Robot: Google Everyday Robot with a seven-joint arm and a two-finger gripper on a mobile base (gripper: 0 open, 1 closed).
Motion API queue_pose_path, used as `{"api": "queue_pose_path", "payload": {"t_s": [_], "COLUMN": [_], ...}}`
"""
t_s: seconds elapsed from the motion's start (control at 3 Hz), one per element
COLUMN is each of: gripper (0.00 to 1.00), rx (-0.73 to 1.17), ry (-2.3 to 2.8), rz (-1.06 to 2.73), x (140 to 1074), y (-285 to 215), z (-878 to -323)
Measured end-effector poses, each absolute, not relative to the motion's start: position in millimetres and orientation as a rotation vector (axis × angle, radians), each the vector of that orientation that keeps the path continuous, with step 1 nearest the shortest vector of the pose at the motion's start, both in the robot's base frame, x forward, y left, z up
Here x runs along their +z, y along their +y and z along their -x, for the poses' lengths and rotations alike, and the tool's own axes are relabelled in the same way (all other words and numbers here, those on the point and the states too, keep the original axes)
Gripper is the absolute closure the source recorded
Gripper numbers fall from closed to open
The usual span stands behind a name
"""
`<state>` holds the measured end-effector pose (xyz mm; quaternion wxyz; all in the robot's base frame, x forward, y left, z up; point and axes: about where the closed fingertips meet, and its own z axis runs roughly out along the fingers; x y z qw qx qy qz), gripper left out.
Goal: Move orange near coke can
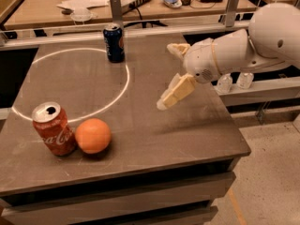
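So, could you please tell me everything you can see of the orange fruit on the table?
The smooth, round orange fruit is plain orange all over, with a faint sheen and no stem showing. It rests whole on the dark grey tabletop, near the front left corner in the view, right beside the red Coca-Cola can and apparently touching its side. Nothing holds it: the cream-fingered gripper hangs open in the air, well off to the right, clear of it.

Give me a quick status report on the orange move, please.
Gripper open, empty, above right side of table. Orange beside coke can, front left. Blue can far back, away from both.
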<state>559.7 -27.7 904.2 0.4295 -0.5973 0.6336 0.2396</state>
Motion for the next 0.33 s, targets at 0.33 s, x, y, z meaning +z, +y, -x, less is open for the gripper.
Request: {"api": "queue_pose_path", "payload": {"t_s": [0.33], "gripper": [0.0], "rx": [0.623], "ry": [1.57], "rz": [1.51], "x": [902.0], "y": [-19.0], "z": [-554.1]}}
